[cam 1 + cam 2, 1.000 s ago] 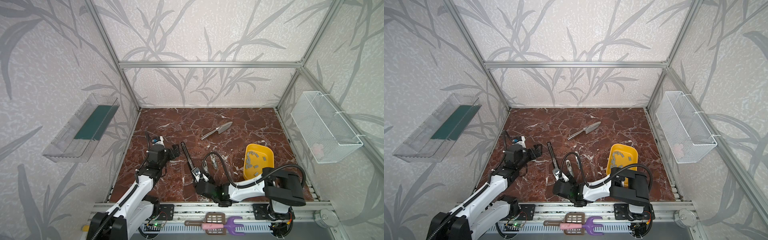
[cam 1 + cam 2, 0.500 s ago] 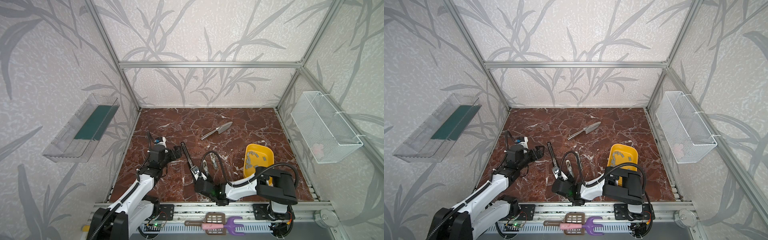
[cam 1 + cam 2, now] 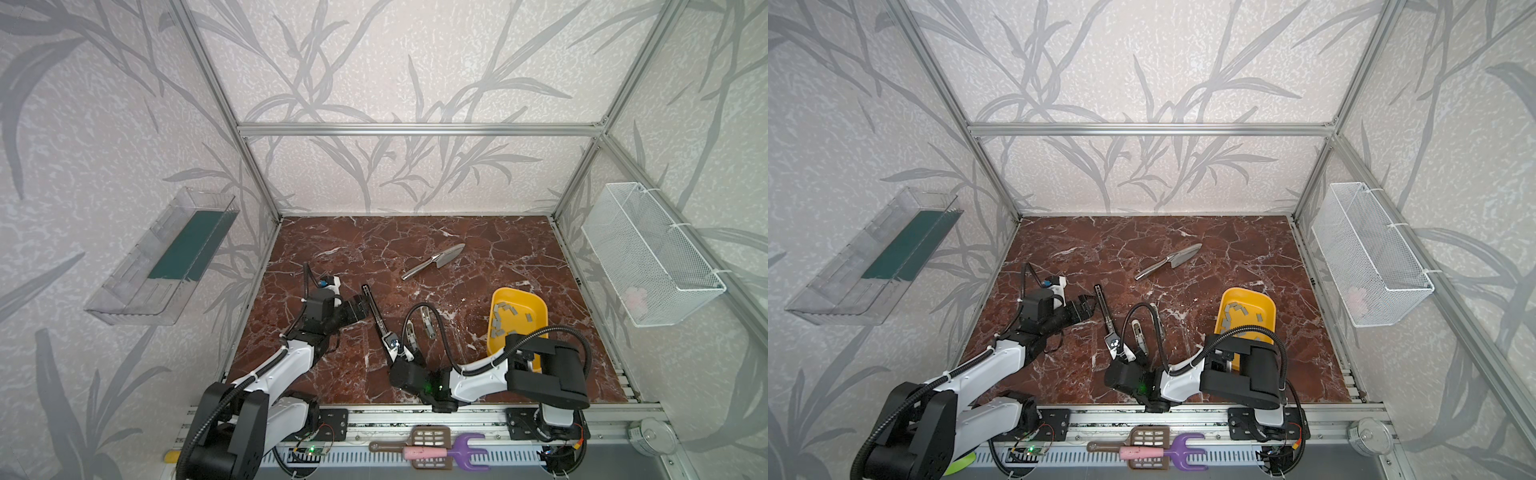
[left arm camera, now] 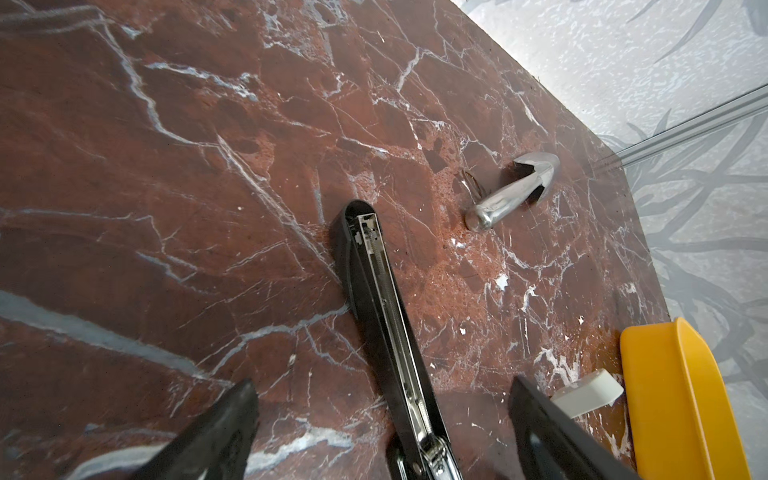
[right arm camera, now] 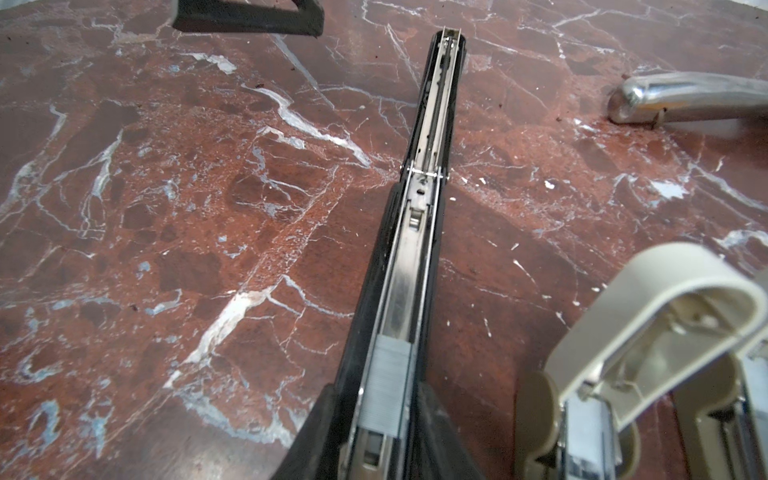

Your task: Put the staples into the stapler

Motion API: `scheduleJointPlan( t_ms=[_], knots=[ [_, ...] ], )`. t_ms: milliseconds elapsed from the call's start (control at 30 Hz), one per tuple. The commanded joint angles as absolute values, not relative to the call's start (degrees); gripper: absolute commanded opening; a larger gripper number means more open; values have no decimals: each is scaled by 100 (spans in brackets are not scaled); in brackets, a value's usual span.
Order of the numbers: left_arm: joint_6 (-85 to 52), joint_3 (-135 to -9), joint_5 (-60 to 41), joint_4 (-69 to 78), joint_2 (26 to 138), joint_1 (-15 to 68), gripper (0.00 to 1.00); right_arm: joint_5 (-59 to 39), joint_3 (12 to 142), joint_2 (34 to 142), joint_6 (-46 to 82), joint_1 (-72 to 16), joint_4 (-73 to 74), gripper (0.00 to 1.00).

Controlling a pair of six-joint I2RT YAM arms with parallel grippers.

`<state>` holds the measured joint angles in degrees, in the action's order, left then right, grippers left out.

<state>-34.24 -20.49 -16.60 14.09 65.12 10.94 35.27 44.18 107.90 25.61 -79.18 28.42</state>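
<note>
One strip of staples (image 5: 388, 365) sits in the open black stapler (image 3: 376, 316) on the table (image 3: 353, 382). Others lie in the yellow tray (image 3: 540, 311) at its three o'clock. The right claw (image 5: 376, 386) pinches the stapler's near end, and the left claw (image 4: 382, 384) gapes wide at nine o'clock.

Walls (image 3: 374, 62) are all pale wallpaper with big grey leaf prints, held in a silver metal frame (image 3: 415, 129). The bench (image 3: 519, 249) has a dark red marble top with white veins, and a metal rail (image 3: 374, 417) runs along its front edge. Clear plastic shelf (image 3: 137, 286) with a green strip inside hangs on the left wall, white wire basket (image 3: 648, 257) on the right. Light's soft and even.
</note>
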Motion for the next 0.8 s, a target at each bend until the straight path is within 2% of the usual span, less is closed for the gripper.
scheduleJointPlan(
  t_ms=[0,67,200,467,767],
  knots=[
    [-3549,-1966,-1806,1752,6587,1077,94,3743,4351,10897,2628,-7909,2983,21],
    [-3598,-1944,-1875,1831,6639,1081,93,3743,4329,10898,2628,-7905,3041,12],
    [-3738,-1906,-2008,1805,6681,1094,89,3717,4264,10898,2613,-7899,3257,5],
    [-4229,-1460,-1471,1990,6543,1187,89,3589,4252,10908,2680,-7897,3549,3],
    [-4750,-1278,-1665,3161,7146,1327,89,2995,4291,10676,3107,-7902,3548,0]
  ],
)
